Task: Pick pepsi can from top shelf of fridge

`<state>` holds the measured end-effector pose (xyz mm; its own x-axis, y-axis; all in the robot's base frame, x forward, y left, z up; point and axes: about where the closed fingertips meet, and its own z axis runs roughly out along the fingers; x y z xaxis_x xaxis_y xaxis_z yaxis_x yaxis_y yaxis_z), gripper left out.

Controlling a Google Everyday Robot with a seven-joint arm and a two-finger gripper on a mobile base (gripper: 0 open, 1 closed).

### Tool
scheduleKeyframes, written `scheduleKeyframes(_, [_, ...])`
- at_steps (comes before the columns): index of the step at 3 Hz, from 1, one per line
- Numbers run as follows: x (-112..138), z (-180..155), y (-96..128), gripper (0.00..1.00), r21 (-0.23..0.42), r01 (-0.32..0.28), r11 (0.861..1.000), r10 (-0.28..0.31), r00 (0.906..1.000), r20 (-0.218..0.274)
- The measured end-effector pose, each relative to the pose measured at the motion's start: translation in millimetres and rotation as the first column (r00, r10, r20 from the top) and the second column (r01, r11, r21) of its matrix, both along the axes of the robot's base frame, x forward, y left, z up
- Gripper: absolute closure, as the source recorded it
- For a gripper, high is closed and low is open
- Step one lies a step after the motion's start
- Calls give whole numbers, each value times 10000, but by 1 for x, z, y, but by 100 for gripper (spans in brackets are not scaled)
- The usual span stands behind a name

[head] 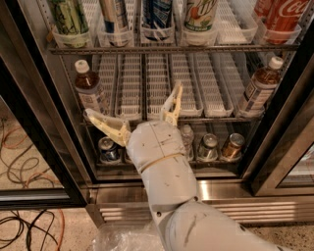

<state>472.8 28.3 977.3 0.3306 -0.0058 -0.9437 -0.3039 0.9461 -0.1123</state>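
The pepsi can, dark blue with white markings, stands upright in a white lane tray on the top shelf of the fridge; its lid is cut off by the top of the view. My gripper is open and empty, with its cream fingers spread wide. It sits in front of the middle shelf, well below the pepsi can and slightly to its left.
On the top shelf stand a green can, a slim silver-blue can, a white-green can and a red Coca-Cola can. Brown bottles flank the middle rack. Several cans stand below. Cables lie on the floor.
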Motion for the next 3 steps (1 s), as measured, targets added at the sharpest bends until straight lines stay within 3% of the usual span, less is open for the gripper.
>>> scheduleKeyframes(2, [13,10,-19,0,420,819,9958,-843,9948,579])
scheduleKeyframes(3, [27,24,-26,0,552,1103,9924,-1156,9876,1061])
